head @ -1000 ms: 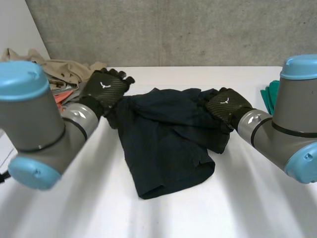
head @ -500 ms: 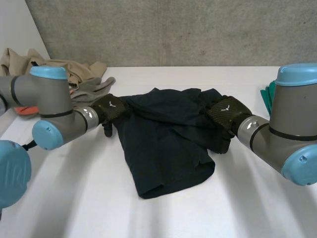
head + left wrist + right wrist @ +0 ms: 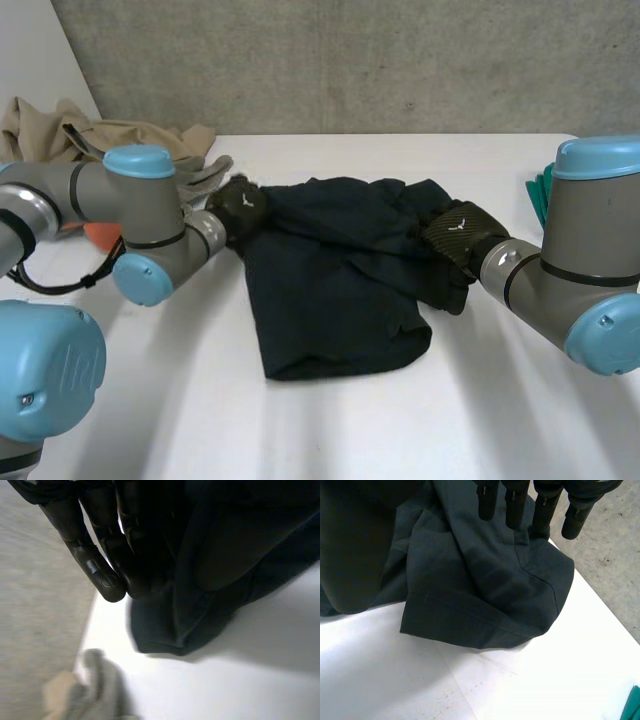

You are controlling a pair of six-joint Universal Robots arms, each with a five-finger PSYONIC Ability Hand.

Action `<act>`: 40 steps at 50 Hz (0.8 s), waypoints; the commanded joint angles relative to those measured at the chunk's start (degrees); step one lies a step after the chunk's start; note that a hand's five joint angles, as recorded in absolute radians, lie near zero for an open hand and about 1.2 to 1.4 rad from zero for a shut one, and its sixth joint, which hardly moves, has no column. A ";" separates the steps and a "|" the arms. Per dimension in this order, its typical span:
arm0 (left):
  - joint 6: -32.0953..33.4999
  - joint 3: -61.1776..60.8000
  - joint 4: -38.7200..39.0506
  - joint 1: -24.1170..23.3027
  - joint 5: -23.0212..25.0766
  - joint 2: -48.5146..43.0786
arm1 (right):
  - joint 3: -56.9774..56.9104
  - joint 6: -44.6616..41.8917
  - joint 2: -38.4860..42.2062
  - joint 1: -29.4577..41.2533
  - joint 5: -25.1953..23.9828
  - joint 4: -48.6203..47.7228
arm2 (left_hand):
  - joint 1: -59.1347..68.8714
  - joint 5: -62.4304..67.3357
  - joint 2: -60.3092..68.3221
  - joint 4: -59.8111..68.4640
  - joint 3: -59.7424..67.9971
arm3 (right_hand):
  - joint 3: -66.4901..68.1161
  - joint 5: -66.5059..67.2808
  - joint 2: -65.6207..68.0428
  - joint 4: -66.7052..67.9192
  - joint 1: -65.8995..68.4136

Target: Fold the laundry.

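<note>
Your left hand pinches the far-left corner of the shorts. Your right hand rests straight-fingered on their right edge. They lie lengthwise toward you.

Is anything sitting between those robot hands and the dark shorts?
Nothing visible does. The left robot hand grips the dark shorts at a far corner; the right robot hand has straight fingers over the opposite side.

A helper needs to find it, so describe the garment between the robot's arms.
In the middle of the white table, a dark garment lies spread out. It is the one dark piece: the crumpled pile at the far left corner is beige, the item at the right edge green.
</note>
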 commanded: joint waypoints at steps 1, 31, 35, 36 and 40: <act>-2.76 5.52 10.97 -0.71 -5.30 4.04 | -0.02 0.02 -0.63 -0.09 0.12 0.01 | 16.11 12.94 11.75 11.72 12.13 | -1.85 -2.78 -1.85 -1.76 -3.03; -19.04 -35.78 24.26 -9.86 20.02 25.58 | -2.92 3.62 -3.45 -6.42 1.70 0.19 | -53.89 -57.06 -58.25 -58.28 -57.87 | -1.85 -2.78 -1.85 -1.76 -3.03; -14.82 -36.22 20.92 -8.01 11.67 25.67 | -2.74 3.71 -3.88 -5.98 1.53 0.54 | -53.89 -57.06 -58.25 -58.28 -57.87 | -1.85 -2.78 -1.85 -1.76 -3.03; -14.29 -36.39 19.44 -7.83 9.66 26.19 | -2.74 3.71 -4.23 -5.80 1.26 0.71 | -53.89 -57.06 -58.25 -58.28 -57.87 | -1.85 -2.78 -1.85 -1.76 -3.03; -17.00 -37.88 16.26 -7.83 6.13 29.35 | -2.48 3.18 -5.11 -4.75 -0.93 2.55 | -53.89 -57.06 -58.25 -58.28 -57.87 | -1.85 -2.78 -1.85 -1.76 -3.03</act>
